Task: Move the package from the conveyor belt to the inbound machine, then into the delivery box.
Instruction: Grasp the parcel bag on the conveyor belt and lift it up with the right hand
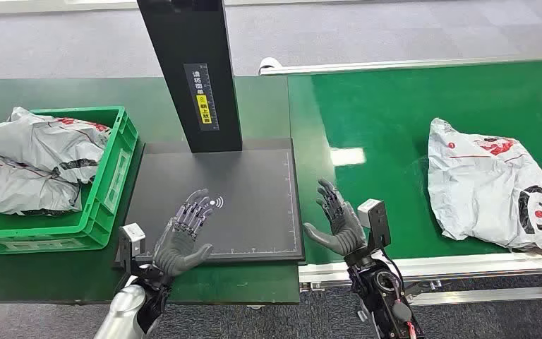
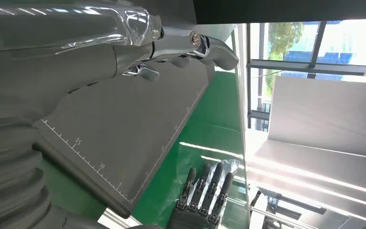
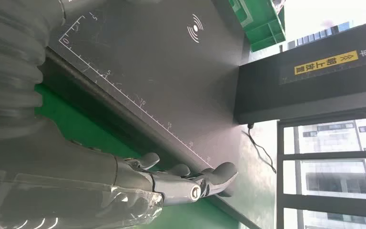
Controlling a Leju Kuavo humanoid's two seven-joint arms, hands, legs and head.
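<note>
A crumpled white plastic package (image 1: 495,185) with red and black print lies on the green conveyor belt (image 1: 395,120) at the right. The inbound machine's dark flat plate (image 1: 254,191) sits in the middle under a black post (image 1: 194,70). My left hand (image 1: 183,236) hovers open over the plate's near left part, fingers spread. My right hand (image 1: 336,219) is open at the belt's near edge, just right of the plate and well left of the package. The left wrist view shows my left hand (image 2: 100,52) above the plate (image 2: 124,129) and my right hand (image 2: 202,195) beyond.
A green delivery box (image 1: 109,183) at the left holds white packages (image 1: 32,166). The belt's silver rail (image 1: 452,267) runs along the near edge. The right wrist view shows my right hand (image 3: 124,186) beside the plate (image 3: 171,81), with the post (image 3: 310,81) beyond.
</note>
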